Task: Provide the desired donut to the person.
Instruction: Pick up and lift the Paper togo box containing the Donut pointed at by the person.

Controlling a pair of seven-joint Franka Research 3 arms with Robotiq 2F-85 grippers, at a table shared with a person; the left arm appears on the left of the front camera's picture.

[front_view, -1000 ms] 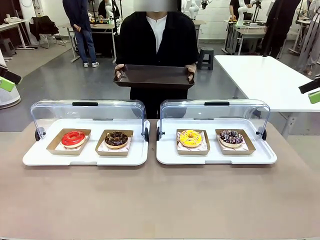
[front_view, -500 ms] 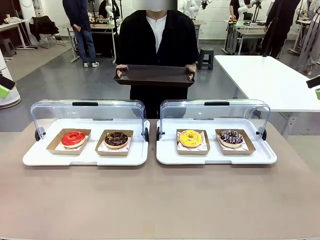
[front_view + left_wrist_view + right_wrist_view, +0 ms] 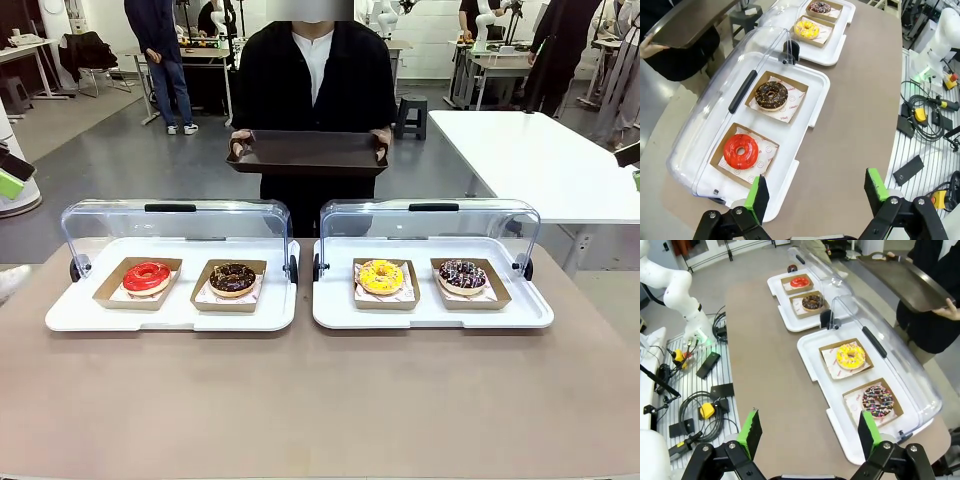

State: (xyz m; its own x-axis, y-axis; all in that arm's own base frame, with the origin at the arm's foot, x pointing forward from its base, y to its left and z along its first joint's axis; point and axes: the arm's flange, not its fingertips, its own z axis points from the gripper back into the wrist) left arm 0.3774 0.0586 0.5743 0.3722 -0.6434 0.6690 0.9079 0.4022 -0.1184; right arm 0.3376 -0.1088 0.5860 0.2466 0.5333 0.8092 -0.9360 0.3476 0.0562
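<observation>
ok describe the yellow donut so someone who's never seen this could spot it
On the brown table, go to the white plastic tray on the robot's right, with its clear domed lid open. The yellow-glazed ring donut lies in the cardboard box nearer the table's middle. It is the sole yellow one; the dark sprinkled donut beside it is chocolate-coloured.

Table [image 3: 320, 400]: brown, matte top. Lying directly on it are two white trays side by side toward the far edge, just apart: left tray [image 3: 180, 318] and right tray [image 3: 430, 318]. Each has a clear domed lid with a black handle, swung open toward the far side.
</observation>
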